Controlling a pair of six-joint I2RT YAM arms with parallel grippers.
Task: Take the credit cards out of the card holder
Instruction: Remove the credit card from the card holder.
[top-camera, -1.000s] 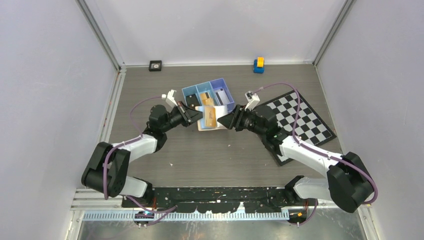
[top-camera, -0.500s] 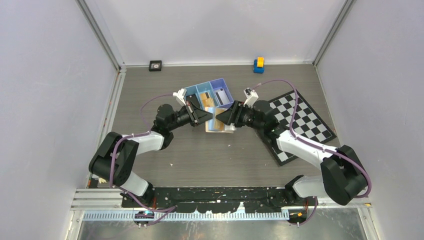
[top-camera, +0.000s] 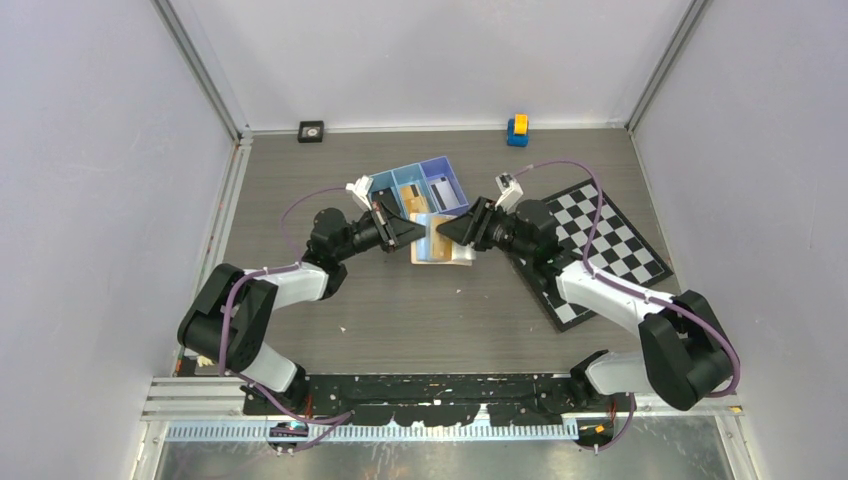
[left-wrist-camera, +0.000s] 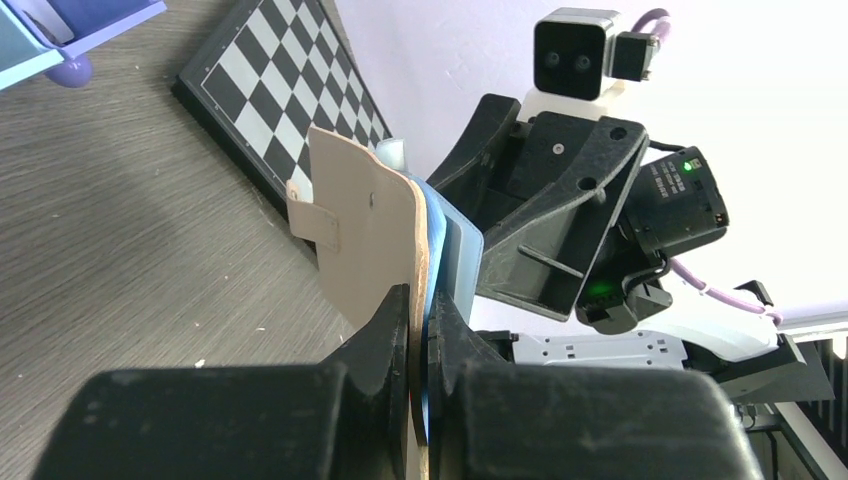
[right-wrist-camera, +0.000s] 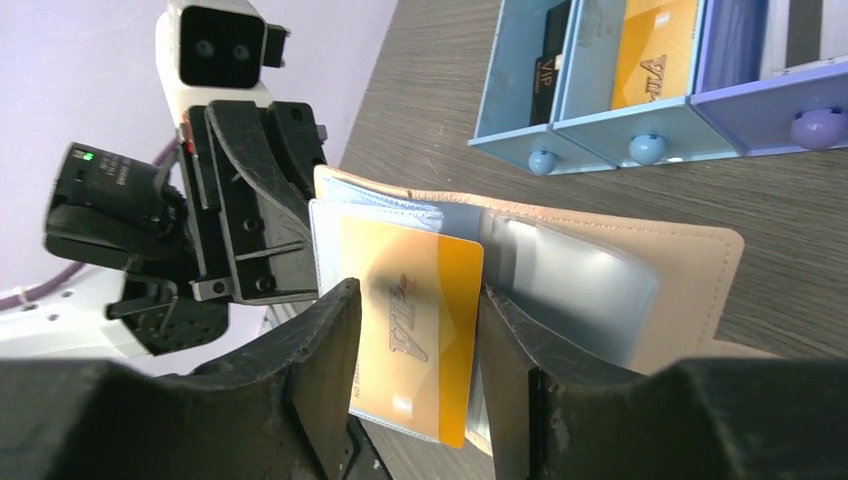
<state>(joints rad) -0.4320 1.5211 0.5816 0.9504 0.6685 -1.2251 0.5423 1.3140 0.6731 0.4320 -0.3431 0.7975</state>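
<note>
Your left gripper (left-wrist-camera: 418, 305) is pinched tight on one edge of the tan card holder (left-wrist-camera: 365, 235), holding it open just in front of the blue tray (right-wrist-camera: 610, 125). Your right gripper (right-wrist-camera: 417, 295) has its jaws partway apart on either side of an orange card (right-wrist-camera: 410, 335) that sits in a clear sleeve. I cannot tell whether they actually press on it.
</note>
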